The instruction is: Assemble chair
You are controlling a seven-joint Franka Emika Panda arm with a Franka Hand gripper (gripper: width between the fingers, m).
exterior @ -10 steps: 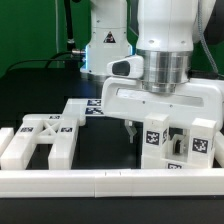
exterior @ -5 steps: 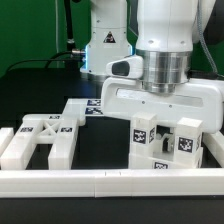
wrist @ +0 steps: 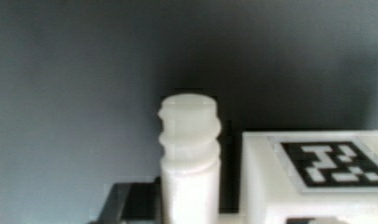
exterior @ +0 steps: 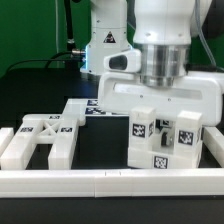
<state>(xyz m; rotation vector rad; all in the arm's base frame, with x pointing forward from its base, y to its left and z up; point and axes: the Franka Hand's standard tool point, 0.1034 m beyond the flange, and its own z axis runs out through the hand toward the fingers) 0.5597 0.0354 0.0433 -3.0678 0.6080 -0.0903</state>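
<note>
2 chunky white plastic chair parts on matte black tabletop (exterior: 100,145): flat tagged frame (exterior: 45,140) at exterior view's left, blocky tagged seat (exterior: 160,142) at right, directly under closed white gripper (exterior: 155,108); fingers hidden, hold unclear. Green backdrop (exterior: 214,50) behind.

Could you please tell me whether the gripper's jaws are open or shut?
Shut: in the wrist view the gripper has its jaws closed on a rounded white chair part; the exterior view hides them.

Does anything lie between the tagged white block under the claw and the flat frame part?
Nothing visible does. In the exterior view only bare black table separates the block from the frame; the marker board lies behind that gap.
</note>
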